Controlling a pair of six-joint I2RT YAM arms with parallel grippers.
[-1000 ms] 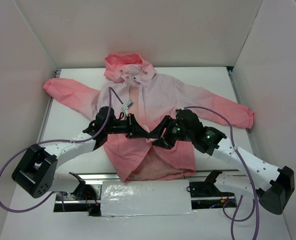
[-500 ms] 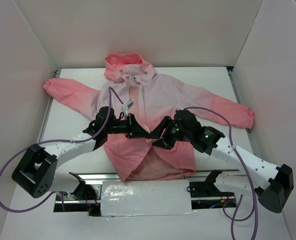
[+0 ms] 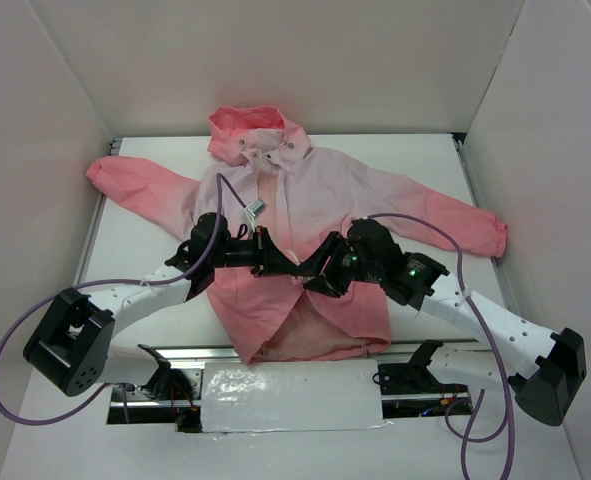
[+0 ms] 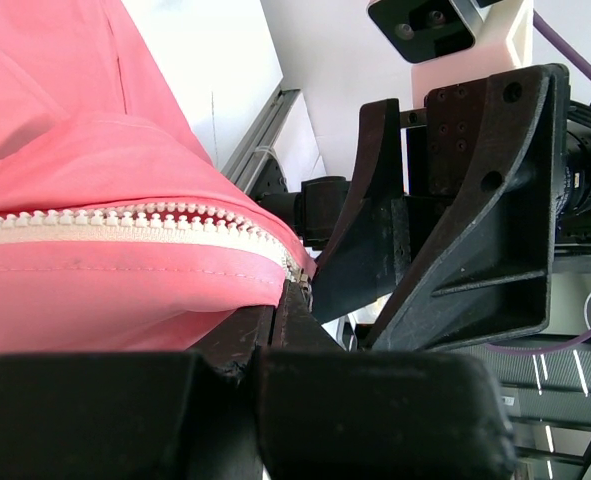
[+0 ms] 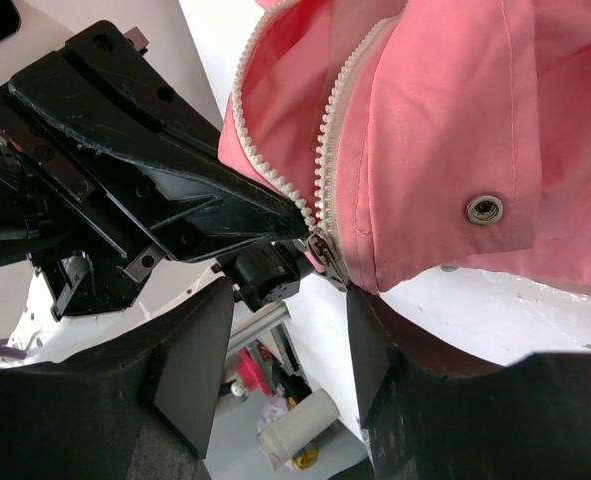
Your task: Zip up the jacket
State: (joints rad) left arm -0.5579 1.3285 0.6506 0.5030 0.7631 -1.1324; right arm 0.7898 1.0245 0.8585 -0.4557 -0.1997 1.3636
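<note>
Two sleeves (image 3: 145,185) are stretching toward nine and three o'clock overhead; the jacket (image 3: 315,190), pale pink fading to coral, is lying mid-table, hood (image 3: 250,125) at twelve, arms (image 3: 175,285) covering its lower front. Left wrist: the left gripper (image 4: 275,312), clamped, is pinching the white zipper (image 4: 125,222) end. Right wrist: the right gripper (image 5: 287,300) is standing parted around that end.

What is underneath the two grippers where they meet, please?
The jacket lies under them; the left gripper pinches its zipper end, and the right gripper stands open around it. The table directly beneath is hidden by the fabric.
</note>
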